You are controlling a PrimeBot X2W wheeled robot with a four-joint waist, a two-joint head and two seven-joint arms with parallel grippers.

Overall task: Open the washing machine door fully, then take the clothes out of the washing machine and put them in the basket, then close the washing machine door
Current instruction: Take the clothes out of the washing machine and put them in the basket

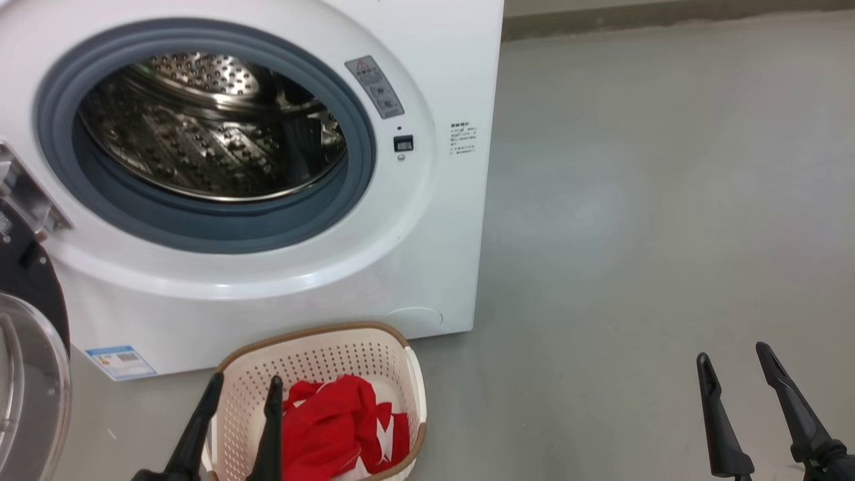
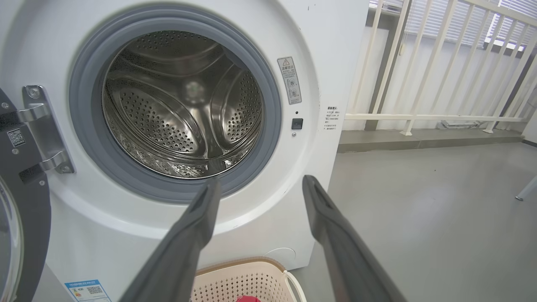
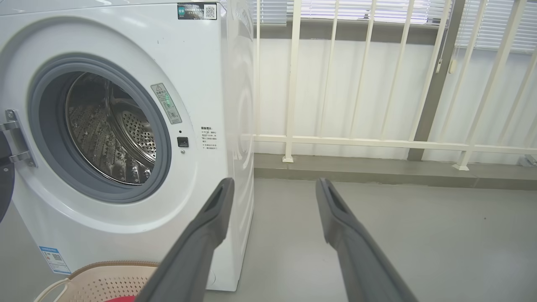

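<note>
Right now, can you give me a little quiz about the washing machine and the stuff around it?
1. True or false: the red clothes lie in the basket.
2. The washing machine door is: A) shut, B) swung open, C) taken off.
3. Fill the gap: the ___ pincer is the one nearer the basket.

Key: 1 true. 2 B. 3 left: the left pincer is by the basket, while the right pincer is off over the floor. Both are open.
</note>
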